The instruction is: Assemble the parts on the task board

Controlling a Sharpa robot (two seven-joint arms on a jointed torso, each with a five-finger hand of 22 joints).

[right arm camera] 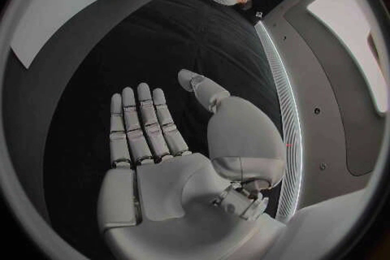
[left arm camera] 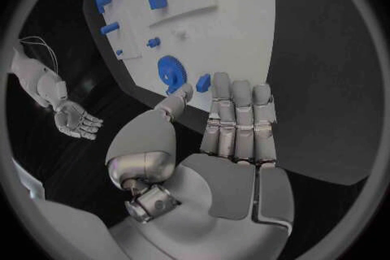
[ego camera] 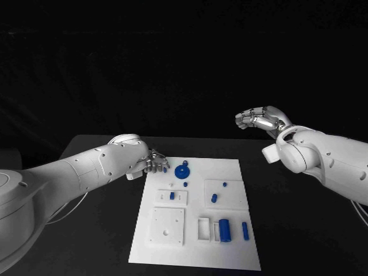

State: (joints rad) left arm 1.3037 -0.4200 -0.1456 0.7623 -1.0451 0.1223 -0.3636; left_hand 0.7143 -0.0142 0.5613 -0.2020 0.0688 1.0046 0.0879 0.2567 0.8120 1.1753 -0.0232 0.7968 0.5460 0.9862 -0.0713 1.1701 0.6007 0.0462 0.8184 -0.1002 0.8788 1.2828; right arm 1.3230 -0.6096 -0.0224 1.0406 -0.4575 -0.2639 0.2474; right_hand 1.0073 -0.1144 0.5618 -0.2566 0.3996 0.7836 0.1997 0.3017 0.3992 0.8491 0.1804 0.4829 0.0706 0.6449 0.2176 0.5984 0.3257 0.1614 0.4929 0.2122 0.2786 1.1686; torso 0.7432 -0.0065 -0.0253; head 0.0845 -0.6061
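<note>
We see the left hand [ego camera: 154, 161] low at the task board's [ego camera: 234, 253] far left corner with fingers [left arm camera: 240, 118] bent and close together, holding nothing, their tips just beside a small blue block [left arm camera: 203, 82] and the blue gear [ego camera: 182, 171] (the gear at about three o'clock from the hand in the head view). The right hand [ego camera: 262, 119] is raised well off the board at about one o'clock from it, flat and empty. Other blue parts, among them a cylinder [ego camera: 223, 229], lie toward the board's near end.

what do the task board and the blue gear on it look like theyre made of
Task board: likely matte white plastic; flat, even, no glare, with raised white blocks.
Blue gear: likely moulded or printed plastic; uniform saturated blue, dull surface, no metallic shine. Neither can be confirmed by look alone.
</note>
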